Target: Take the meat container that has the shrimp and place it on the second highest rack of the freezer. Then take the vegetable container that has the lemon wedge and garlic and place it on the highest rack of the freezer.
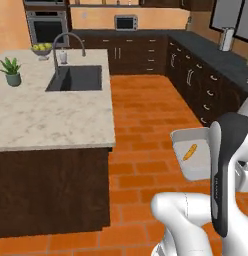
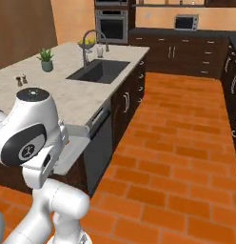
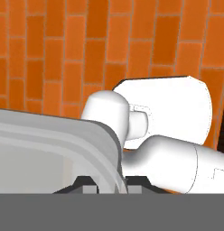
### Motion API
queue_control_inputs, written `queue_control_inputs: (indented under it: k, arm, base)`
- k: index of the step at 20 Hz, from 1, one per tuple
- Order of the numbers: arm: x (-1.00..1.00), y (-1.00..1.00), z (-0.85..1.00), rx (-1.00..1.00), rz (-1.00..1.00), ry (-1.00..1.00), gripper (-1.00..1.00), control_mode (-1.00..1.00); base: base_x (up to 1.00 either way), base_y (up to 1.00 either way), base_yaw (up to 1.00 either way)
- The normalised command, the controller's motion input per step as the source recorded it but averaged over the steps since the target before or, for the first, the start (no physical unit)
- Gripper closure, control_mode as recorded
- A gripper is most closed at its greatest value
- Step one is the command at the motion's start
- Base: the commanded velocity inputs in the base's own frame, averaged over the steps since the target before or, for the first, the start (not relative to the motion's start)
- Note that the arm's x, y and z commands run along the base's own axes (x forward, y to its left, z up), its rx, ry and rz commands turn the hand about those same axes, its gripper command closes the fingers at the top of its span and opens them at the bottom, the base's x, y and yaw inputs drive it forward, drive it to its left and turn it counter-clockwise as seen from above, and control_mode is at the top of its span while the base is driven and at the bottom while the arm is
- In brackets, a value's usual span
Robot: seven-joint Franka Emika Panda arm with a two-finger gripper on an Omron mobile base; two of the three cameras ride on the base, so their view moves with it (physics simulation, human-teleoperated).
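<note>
A grey meat container (image 1: 188, 138) hangs over the brick floor beside my arm, with the small orange shrimp (image 1: 190, 152) lying in it. In the right base view the same container (image 2: 75, 150) juts out from behind my arm, next to the island's corner. In the hand view my gripper (image 3: 109, 182) is shut on the container's rim (image 3: 55, 135), which runs between the two dark fingertips. The lemon wedge, the garlic, the freezer and its racks are out of view.
A marble island counter (image 1: 46, 120) with a sink (image 1: 76, 79), a potted plant (image 1: 12, 72) and a fruit bowl (image 1: 42, 48) stands to the left. Dark cabinets (image 1: 206, 85) line the right wall. Open brick floor (image 1: 141, 115) lies between them.
</note>
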Motion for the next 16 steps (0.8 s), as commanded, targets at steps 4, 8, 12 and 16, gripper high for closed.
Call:
queue_control_inputs:
  k: [4,8,12,16]
  arm:
    - [0.0,0.0,0.0,0.0,0.0,0.0,1.0,1.0]
    - [0.0,0.0,0.0,0.0,0.0,0.0,1.0,1.0]
    - [0.0,0.0,0.0,0.0,0.0,0.0,1.0,1.0]
    - [0.0,0.0,0.0,0.0,0.0,0.0,1.0,1.0]
  base:
    - [-0.14,0.0,1.0]
    - [-0.14,0.0,1.0]
    - [-0.13,0.0,1.0]
    - [-0.04,0.0,1.0]
